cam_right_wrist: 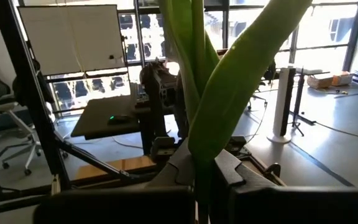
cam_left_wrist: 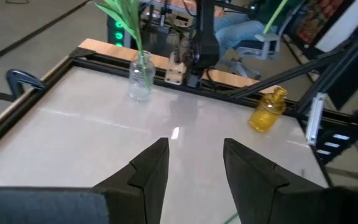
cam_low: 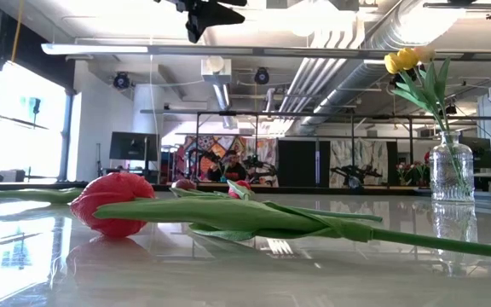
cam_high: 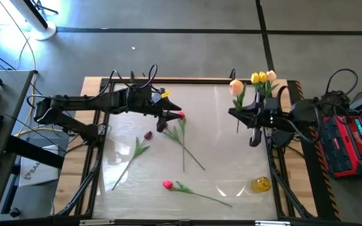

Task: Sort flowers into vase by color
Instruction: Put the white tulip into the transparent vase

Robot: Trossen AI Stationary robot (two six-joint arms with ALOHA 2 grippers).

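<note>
My right gripper (cam_high: pixel 236 113) (cam_right_wrist: pixel 199 167) is shut on a peach tulip (cam_high: pixel 236 86), near the clear glass vase (cam_high: pixel 270 99) (cam_low: pixel 452 166) that holds yellow tulips (cam_high: pixel 263 77) (cam_low: pixel 403 60). My left gripper (cam_high: pixel 166 119) (cam_left_wrist: pixel 194 146) hangs open above the table's middle, beside a red tulip (cam_high: pixel 180 115) that lies flat. A maroon tulip (cam_high: pixel 148 135) and a red-pink tulip (cam_high: pixel 167 184) (cam_low: pixel 113 203) also lie on the table on their sides. My right gripper pinches the peach tulip's green stem and leaves (cam_right_wrist: pixel 199 146) between its two fingers, which come level from the table's right and lie across the stem. The flower is lifted clear and stands about upright, head above the fingers and stem end (cam_high: pixel 237 129) below.
A small yellow glass jar (cam_high: pixel 261 184) (cam_left_wrist: pixel 267 111) stands near the table's near right corner. A dark frame (cam_high: pixel 187 80) runs round the table. Loose stems (cam_high: pixel 190 154) cross the middle; bare tabletop lies between them and the clear vase.
</note>
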